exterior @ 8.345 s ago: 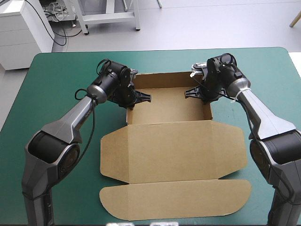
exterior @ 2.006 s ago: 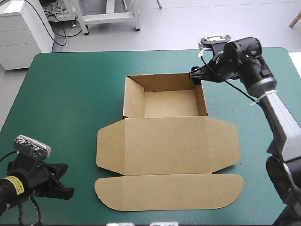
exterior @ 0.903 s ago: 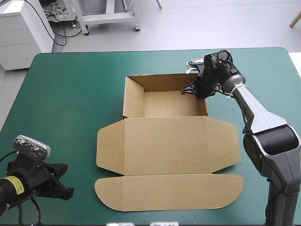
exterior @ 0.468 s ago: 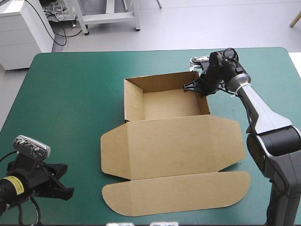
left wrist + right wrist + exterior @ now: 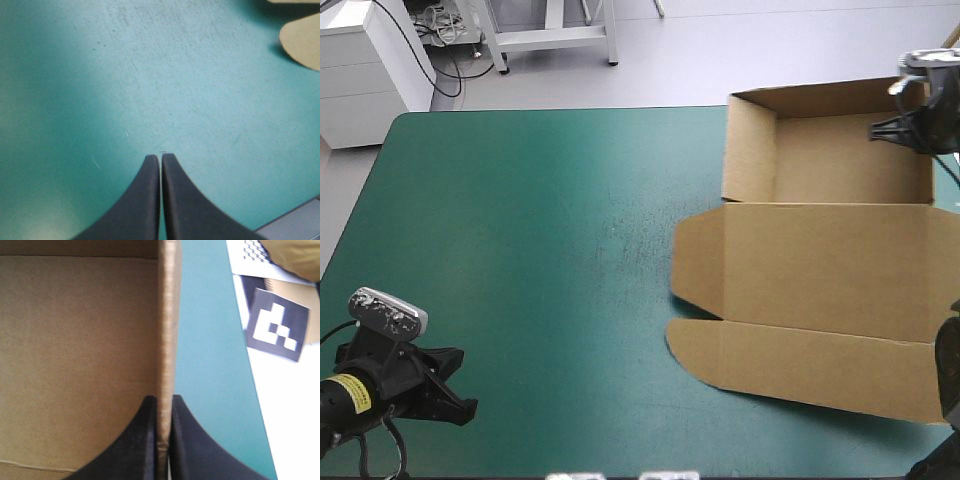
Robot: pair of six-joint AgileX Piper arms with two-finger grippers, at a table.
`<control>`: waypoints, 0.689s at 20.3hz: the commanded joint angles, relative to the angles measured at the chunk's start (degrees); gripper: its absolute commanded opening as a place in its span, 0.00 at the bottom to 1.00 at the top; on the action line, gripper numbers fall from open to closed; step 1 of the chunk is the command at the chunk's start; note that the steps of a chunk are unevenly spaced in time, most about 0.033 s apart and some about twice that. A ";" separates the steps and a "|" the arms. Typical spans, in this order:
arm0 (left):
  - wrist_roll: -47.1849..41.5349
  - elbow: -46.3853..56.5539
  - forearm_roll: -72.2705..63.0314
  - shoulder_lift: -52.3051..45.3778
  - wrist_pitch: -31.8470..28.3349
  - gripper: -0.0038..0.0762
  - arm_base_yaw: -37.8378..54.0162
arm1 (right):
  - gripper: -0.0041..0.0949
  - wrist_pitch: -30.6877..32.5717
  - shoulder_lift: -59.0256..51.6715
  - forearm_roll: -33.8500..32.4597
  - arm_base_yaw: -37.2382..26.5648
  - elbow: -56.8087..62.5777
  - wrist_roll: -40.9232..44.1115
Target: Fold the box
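The brown box [image 5: 850, 170] is an open tray with raised walls held above the table's far right, its lid [image 5: 820, 270] stretched out toward the near edge with a rounded flap in front. My right gripper [image 5: 908, 128] is at the tray's right wall, shut on that wall [image 5: 167, 315], one black finger inside the tray and one outside; the tray floor [image 5: 75, 355] lies beside it. My left gripper [image 5: 463, 404] rests at the table's near left corner, shut [image 5: 160, 156] with nothing in it. A corner of the lid's flap [image 5: 302, 40] shows far ahead of it.
The teal-green cover [image 5: 520, 250] stretches bare across the left and middle of the table. The table's right edge runs close beside the gripped wall, and past it lies a black-and-white marker card [image 5: 276, 325].
The whole box has been lifted and carried far to the right and a little toward the far edge, with my right gripper on its right wall. The left arm has moved away to the near left corner.
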 commanded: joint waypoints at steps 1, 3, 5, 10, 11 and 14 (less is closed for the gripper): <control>-0.09 -1.18 -0.33 0.30 -2.69 0.04 -0.31 | 0.02 -2.17 -2.23 1.10 -8.36 -1.76 -0.32; -0.09 -1.18 -0.33 0.30 -2.69 0.04 -0.31 | 0.02 -2.93 -0.54 2.62 -14.17 -1.76 -0.42; -0.09 -1.18 -0.33 0.30 -2.82 0.04 -0.31 | 0.02 -3.21 2.13 3.98 -19.17 -1.76 -0.42; -0.09 -1.18 -0.33 0.30 -2.82 0.04 -0.31 | 0.02 -3.21 9.69 3.72 -24.83 -1.76 -0.42; -0.09 -1.18 -0.33 0.30 -2.82 0.04 -0.31 | 0.02 -2.72 11.52 3.72 -25.56 -1.76 -0.42; -0.09 -1.18 -0.33 0.30 -2.82 0.04 -0.31 | 0.02 -2.24 14.21 3.81 -25.99 -1.76 -0.41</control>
